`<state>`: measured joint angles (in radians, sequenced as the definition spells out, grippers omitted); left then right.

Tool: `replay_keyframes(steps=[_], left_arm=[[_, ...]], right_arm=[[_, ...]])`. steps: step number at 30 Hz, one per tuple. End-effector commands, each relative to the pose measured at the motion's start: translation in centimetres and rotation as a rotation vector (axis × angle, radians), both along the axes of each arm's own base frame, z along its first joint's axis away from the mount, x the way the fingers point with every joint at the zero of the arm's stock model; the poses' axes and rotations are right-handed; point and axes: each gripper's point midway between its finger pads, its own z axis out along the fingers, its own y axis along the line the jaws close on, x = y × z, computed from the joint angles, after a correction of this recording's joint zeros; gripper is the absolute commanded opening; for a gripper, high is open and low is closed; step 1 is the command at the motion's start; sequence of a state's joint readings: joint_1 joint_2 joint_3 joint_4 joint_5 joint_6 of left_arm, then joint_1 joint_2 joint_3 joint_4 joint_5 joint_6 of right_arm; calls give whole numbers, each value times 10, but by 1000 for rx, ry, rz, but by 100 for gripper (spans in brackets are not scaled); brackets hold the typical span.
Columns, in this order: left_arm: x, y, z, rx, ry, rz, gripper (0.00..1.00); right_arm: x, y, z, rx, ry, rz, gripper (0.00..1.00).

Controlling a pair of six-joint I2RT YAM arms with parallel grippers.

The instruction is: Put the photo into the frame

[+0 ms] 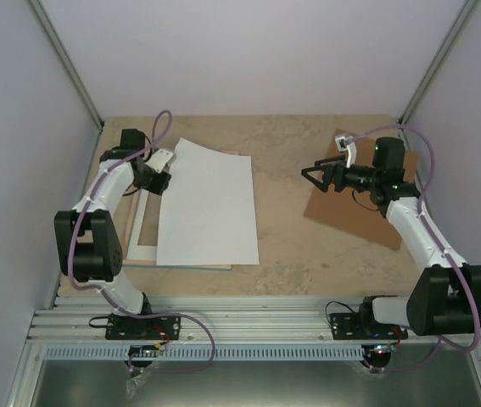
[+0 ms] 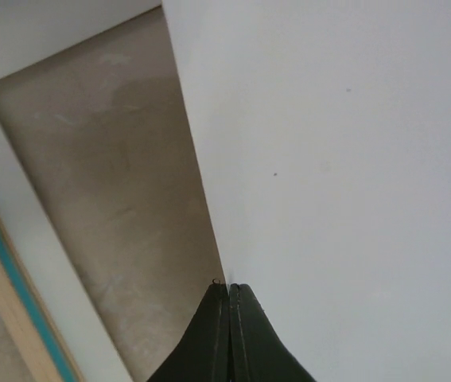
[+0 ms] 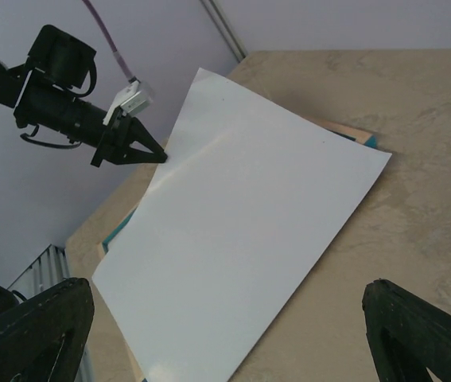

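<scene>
The photo [image 1: 206, 203] shows only its plain white side, a large sheet lying slanted over the frame [image 1: 191, 266]. My left gripper [image 1: 169, 180] is shut on the sheet's left edge, seen close up as the closed gripper [image 2: 229, 285] against the photo [image 2: 344, 159]. Beneath, the frame's blue strip [image 2: 18, 286] and light wood rim run along the left. My right gripper [image 1: 308, 175] hangs open above the table's right half, apart from everything. Its view looks past its gripper [image 3: 229, 290] at the photo [image 3: 241, 239], the left gripper [image 3: 161, 157] and a teal frame corner [image 3: 360, 137].
A white cut-out mat [image 1: 142, 250] lies in the frame under the sheet; through its window [image 2: 122, 199] beige surface shows. A brown backing board [image 1: 350, 216] lies at the right under my right arm. Grey walls enclose the table on three sides.
</scene>
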<state>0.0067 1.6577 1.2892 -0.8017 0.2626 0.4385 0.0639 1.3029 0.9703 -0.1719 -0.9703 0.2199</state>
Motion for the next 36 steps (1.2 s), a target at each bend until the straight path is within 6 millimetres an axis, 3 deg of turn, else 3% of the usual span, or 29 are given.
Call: replay_keyframes(steps=[1, 17, 21, 29, 36], left_arm=[[25, 25, 6, 76, -56, -1, 0], [42, 78, -22, 201, -22, 56, 0], [46, 90, -20, 214, -36, 88, 0], [44, 89, -28, 174, -7, 111, 0], [33, 68, -40, 51, 74, 105, 0]], right_arm=[[3, 1, -5, -24, -24, -4, 93], [5, 2, -10, -30, -13, -1, 93], [4, 2, -10, -32, -15, -1, 93], [5, 2, -10, -33, -11, -2, 93], [5, 2, -11, -32, -8, -2, 93]])
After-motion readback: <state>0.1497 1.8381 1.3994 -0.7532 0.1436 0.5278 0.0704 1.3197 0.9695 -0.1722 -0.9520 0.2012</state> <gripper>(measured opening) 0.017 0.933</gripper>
